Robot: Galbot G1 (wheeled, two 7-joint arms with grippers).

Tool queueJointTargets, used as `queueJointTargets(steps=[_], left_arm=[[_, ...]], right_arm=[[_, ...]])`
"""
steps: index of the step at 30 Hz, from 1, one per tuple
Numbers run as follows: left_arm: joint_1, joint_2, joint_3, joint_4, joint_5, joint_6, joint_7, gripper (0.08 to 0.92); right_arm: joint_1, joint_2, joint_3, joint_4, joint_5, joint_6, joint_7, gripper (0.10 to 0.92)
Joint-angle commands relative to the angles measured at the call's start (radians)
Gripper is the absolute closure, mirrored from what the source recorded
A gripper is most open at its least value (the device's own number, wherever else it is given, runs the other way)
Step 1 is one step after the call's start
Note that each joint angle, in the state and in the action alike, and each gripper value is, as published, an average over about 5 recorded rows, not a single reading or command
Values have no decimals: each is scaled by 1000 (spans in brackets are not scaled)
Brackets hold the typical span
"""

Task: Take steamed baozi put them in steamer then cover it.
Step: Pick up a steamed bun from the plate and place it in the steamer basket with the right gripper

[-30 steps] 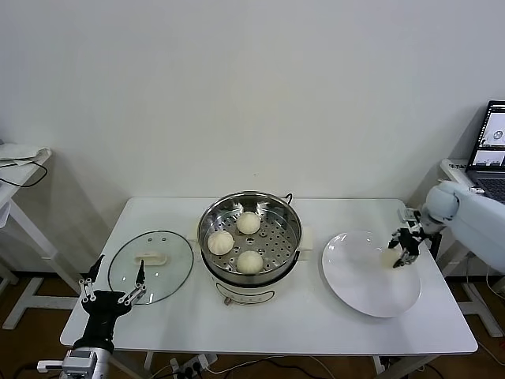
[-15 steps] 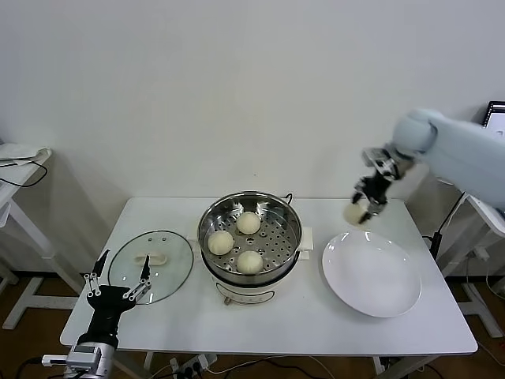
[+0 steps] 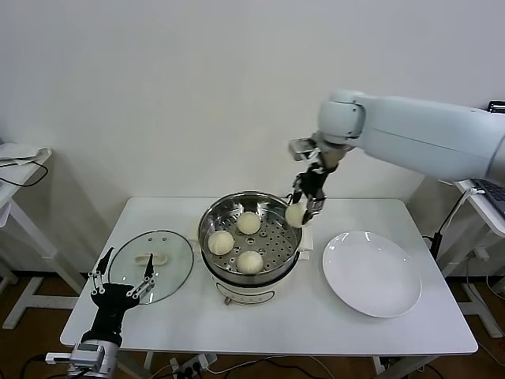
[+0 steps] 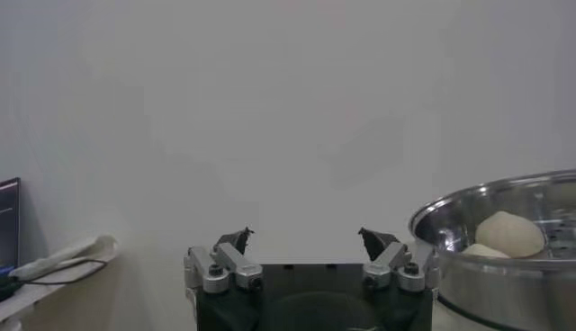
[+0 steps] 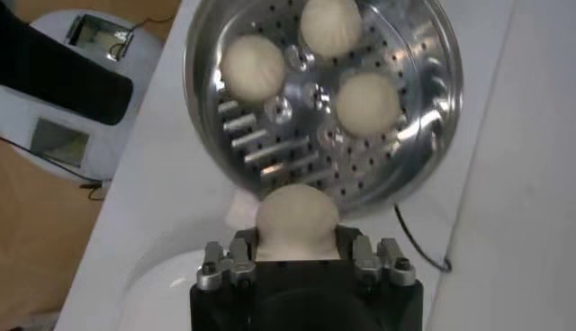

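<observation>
Head looks down on table [image 3: 316, 316] — both wrists share steamer [image 5: 324, 99].

Right gripper [image 3: 304, 207] raised, fingers clamped — left gripper [image 3: 120, 278] just as high, spread

Cream-white baozi [image 3: 296, 213] above the shiny perforated steel steamer [image 3: 272, 237]; white plate [image 3: 371, 272], white table [image 3: 316, 324].

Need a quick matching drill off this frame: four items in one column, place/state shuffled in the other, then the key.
Column 1:
1. glass lid
2. white plate
3. right gripper
4. left gripper

Column 2:
A. open, near the table's front-left edge
B. lying flat on the table, left of the steamer
C. bare, right of the steamer
D. shut on a baozi above the steamer's right rim

Pairs: 1-B, 2-C, 3-D, 4-A
</observation>
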Motion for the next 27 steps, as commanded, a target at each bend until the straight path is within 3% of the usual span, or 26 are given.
queueJointTargets(steps=[1,27], left_arm=[[-2,1,-3,3,-1,-1,-1,177],[16,-3,-28,-3,-1,-9,-3,177]], right_arm=[[-50,131,-44,-10,42,-47,67,440],[-152,180,-56,-117,-52,-38,75,439]])
